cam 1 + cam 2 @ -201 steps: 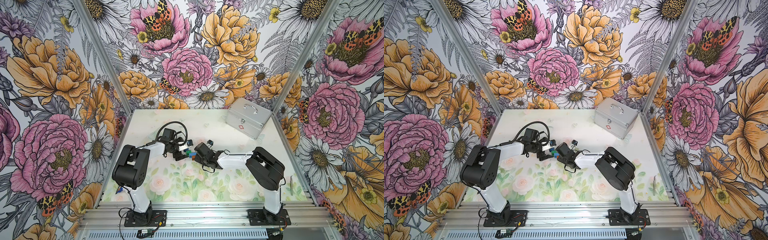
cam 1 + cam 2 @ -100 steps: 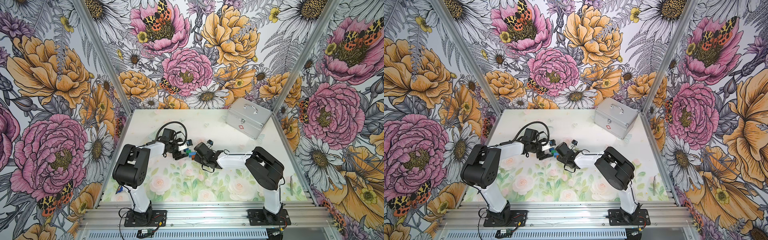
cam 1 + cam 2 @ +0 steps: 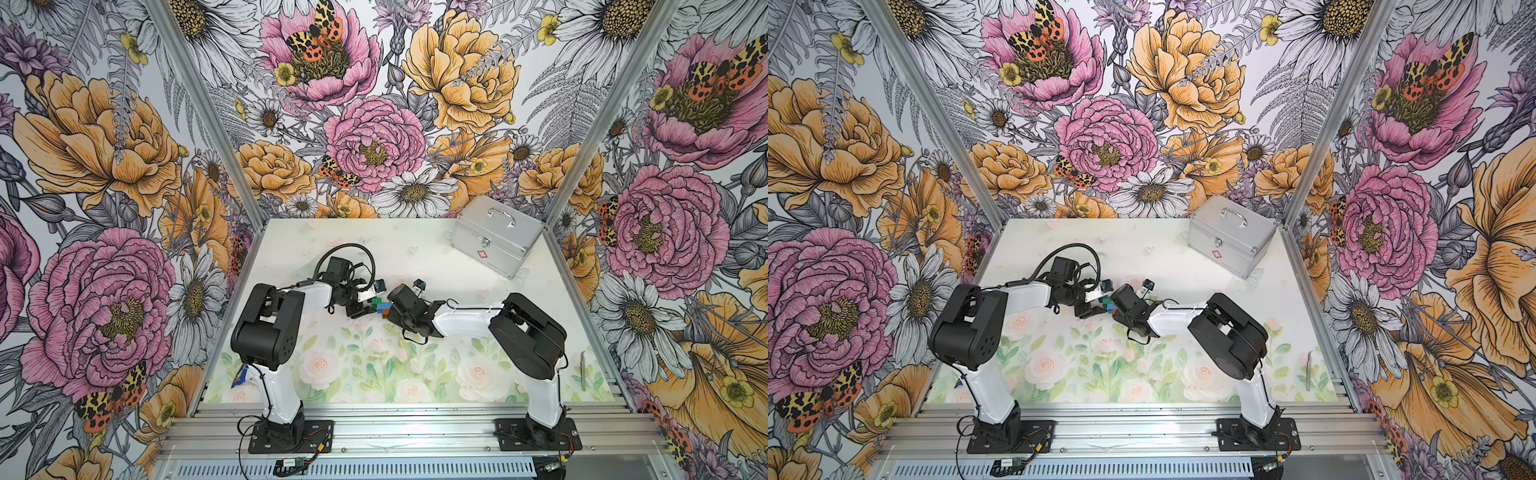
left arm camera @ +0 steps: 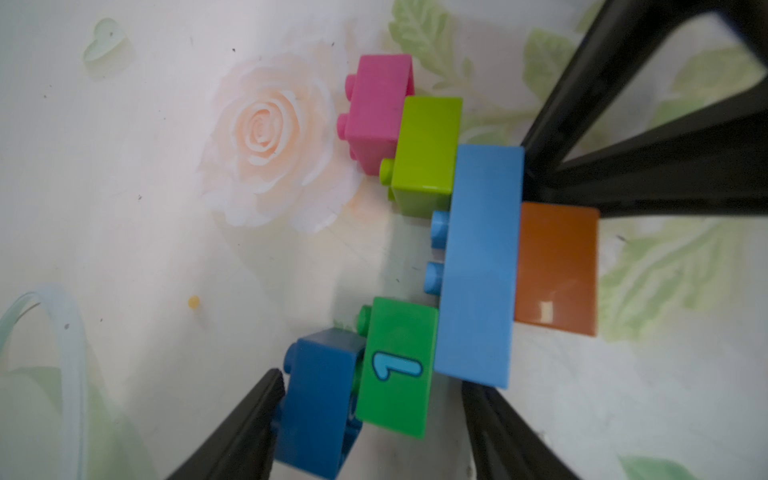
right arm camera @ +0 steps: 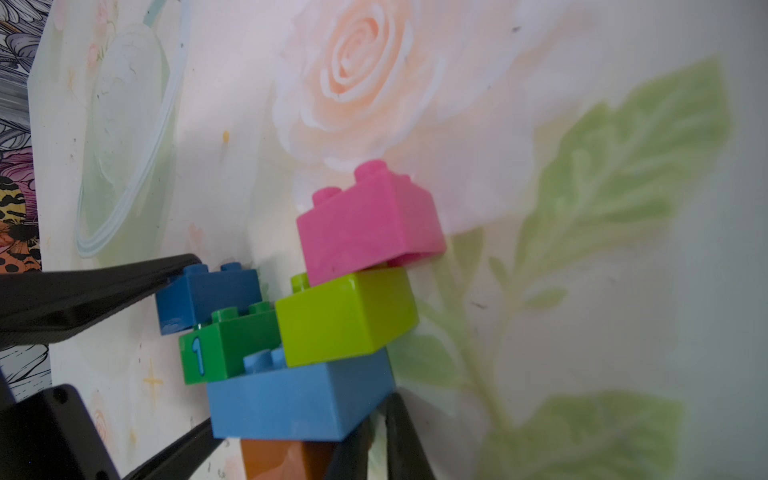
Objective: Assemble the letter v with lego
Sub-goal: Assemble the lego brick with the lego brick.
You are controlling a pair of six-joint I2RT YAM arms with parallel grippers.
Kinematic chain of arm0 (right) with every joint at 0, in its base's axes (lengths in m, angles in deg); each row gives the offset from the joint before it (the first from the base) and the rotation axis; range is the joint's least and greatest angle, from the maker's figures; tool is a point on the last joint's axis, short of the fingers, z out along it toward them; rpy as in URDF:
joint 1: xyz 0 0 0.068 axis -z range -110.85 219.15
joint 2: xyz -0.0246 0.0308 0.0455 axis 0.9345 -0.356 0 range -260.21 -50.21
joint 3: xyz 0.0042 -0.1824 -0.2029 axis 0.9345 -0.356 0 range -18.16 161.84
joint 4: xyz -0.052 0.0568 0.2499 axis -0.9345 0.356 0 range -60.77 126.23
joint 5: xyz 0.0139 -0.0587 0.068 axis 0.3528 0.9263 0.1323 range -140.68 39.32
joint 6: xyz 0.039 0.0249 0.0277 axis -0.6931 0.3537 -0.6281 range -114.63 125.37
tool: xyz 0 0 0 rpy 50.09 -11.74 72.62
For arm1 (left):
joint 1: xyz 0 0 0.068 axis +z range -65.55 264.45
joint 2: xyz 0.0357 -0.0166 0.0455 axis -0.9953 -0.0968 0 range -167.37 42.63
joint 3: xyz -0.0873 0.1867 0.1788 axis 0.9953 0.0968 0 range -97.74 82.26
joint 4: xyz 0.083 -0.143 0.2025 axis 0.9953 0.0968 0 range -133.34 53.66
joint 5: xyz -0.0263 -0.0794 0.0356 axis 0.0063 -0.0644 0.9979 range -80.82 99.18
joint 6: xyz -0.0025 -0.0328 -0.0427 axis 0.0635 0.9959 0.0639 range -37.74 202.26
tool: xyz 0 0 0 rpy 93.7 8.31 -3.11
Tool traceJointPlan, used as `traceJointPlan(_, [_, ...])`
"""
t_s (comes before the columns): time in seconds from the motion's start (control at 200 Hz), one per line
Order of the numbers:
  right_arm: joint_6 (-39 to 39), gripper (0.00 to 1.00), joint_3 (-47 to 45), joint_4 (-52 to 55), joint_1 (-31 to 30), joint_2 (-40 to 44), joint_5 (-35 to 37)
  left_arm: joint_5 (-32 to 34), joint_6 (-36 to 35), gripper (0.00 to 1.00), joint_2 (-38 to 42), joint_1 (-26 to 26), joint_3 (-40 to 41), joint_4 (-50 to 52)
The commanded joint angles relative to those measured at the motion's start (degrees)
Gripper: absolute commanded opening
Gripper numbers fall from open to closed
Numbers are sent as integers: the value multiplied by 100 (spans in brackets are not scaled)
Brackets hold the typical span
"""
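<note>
Rose-print table [image 3: 415,257]: seemingly seating the dark blue brick [image 4: 320,395].
Left gripper [image 4: 374,386] spread around it, right gripper [image 5: 380,428] pressed together bracing the light blue bar [image 4: 478,266]; squeeze squarely.

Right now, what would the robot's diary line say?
left gripper: open around dark blue brick | right gripper: shut beside orange brick | letter v: on table

You are looking into a robot lab cell, not a home: printed flower walls [image 3: 374,124] stand between aluminium posts [image 3: 210,120], and at 6 o'clock the left arm [image 3: 266,328] and right arm [image 3: 528,336] are bolted to a metal rail [image 3: 415,428].
</note>
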Motion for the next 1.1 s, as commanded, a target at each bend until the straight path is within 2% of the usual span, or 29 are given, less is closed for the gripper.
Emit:
traceJointPlan(0.0, [-38, 13, 62, 150, 9, -212, -6, -49, -64, 69, -66, -58, -123, 67])
traceJointPlan(0.455, [-5, 13, 76, 151, 10, -252, -42, -192, -202, 68, -109, -7, -319, 209])
traceJointPlan(0.575, [6, 13, 76, 151, 10, -259, -50, -268, -254, 63, -103, 28, -352, 283])
traceJointPlan(0.615, [6, 13, 76, 151, 10, -264, -54, -252, -248, 64, -105, 37, -356, 289])
traceJointPlan(0.66, [6, 13, 86, 151, 4, -273, -58, -243, -278, 72, -106, 37, -352, 297])
traceJointPlan(0.7, [6, 13, 84, 147, 10, -272, -71, -264, -292, 73, -101, 45, -337, 306])
traceJointPlan(1.096, [81, 13, 82, 151, 19, -285, -85, -465, -420, 70, -108, 140, -474, 534])
